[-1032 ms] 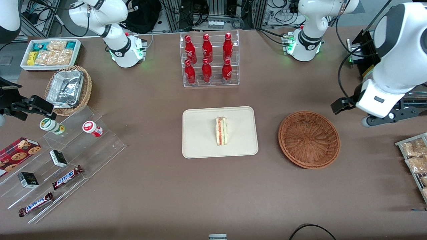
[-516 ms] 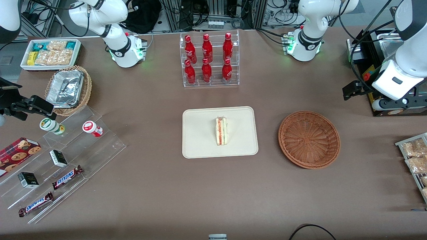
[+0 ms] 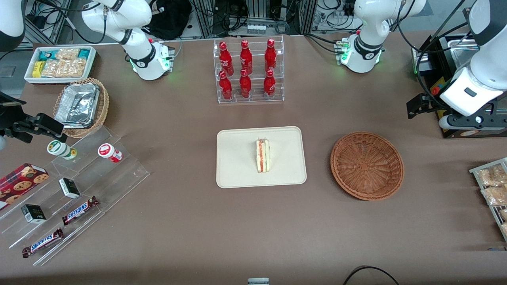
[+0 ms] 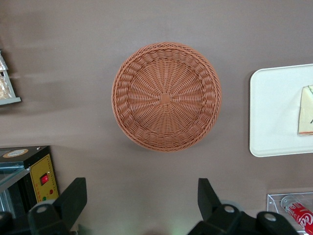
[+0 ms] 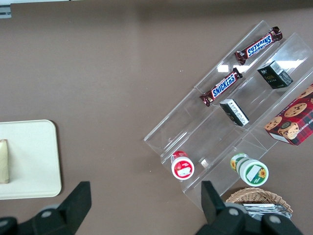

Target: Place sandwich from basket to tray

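open table around basket (image 3: pixel 367 165); gripper (image 4: pixel 142 203) raised

Matt brown covering on the table (image 3: pixel 190 229), smooth. The basket (image 3: pixel 366 165) is rough woven wicker, reddish-brown. The tray (image 3: pixel 237 158) looks matt, cream, smooth. The sandwich (image 3: pixel 262 155) shows soft pale bread. Matt black plastic fingers (image 4: pixel 73 198) on the gripper (image 4: pixel 142 205), high near the working arm's table edge.

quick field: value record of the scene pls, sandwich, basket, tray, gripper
sandwich: lying on the tray, filling edge up
tray: mid-table, nearer the front camera than the bottle rack
basket: beside the tray, toward the working arm's end, nothing in it
gripper: open, holding nothing, raised above the table, farther from the front camera than the basket
task state: sandwich already on the tray
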